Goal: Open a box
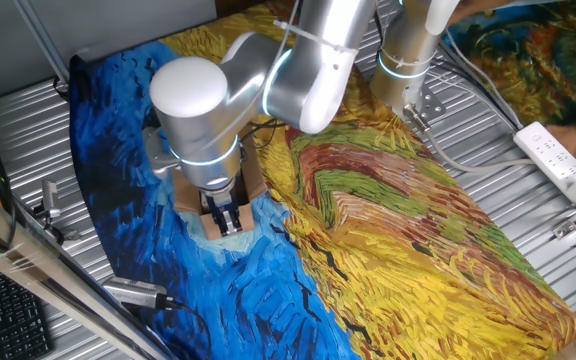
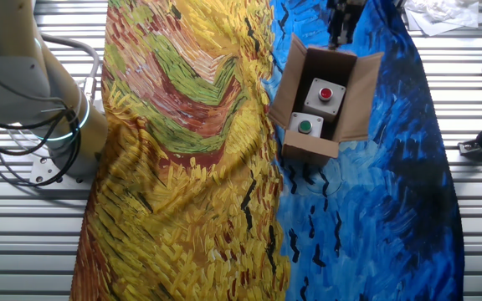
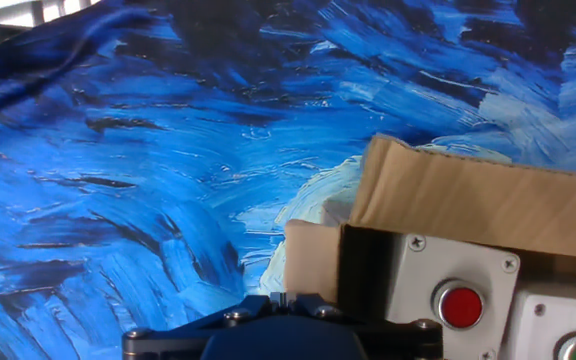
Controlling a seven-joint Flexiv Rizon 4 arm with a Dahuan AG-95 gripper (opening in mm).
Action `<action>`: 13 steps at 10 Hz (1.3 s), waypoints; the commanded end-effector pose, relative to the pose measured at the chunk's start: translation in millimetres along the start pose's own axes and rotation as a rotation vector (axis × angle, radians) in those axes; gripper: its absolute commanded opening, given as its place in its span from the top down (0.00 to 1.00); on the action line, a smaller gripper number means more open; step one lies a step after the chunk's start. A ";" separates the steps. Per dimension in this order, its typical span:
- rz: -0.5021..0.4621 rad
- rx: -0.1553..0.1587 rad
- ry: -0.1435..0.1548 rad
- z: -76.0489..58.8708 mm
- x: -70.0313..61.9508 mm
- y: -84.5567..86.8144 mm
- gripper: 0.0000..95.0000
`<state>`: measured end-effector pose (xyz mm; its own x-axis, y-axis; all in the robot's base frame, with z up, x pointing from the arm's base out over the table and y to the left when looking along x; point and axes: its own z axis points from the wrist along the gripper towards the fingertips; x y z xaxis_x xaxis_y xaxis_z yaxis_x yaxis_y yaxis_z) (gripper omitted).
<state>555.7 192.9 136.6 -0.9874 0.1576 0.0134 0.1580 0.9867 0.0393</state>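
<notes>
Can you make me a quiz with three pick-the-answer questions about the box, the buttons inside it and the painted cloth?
1. Where does the box sit on the cloth?
A. the blue part
B. the yellow part
C. off the cloth

2. How many buttons are in the box?
A. one
B. two
C. four

3. How is the box?
A. taped shut
B. crushed flat
C. open, flaps out

Answers:
1 A, blue paint strokes lie all around it.
2 B, a red button and a green button show.
3 C, the flaps stand spread and the inside shows.
</notes>
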 end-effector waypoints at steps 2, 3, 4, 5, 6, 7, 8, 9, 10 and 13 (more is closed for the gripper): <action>0.023 -0.019 -0.009 -38.9 13.7 -7.6 1.00; 0.007 -0.019 0.002 -50.4 17.0 -18.7 1.00; -0.005 -0.028 0.009 -60.1 22.6 -33.1 1.00; -0.023 -0.036 0.010 -70.6 31.2 -51.5 1.00; -0.037 -0.033 0.008 -78.4 37.9 -65.0 1.00; -0.050 -0.020 0.004 -86.8 45.3 -83.1 1.00; -0.050 -0.016 -0.001 -92.2 48.9 -95.3 1.00; -0.054 0.016 -0.019 -98.2 52.6 -107.2 1.00; -0.056 0.024 -0.050 -103.4 55.8 -116.4 1.00; -0.028 0.028 -0.076 -105.9 58.7 -123.3 1.00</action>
<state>478.2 75.7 238.3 -0.9893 0.1288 -0.0680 0.1284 0.9917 0.0103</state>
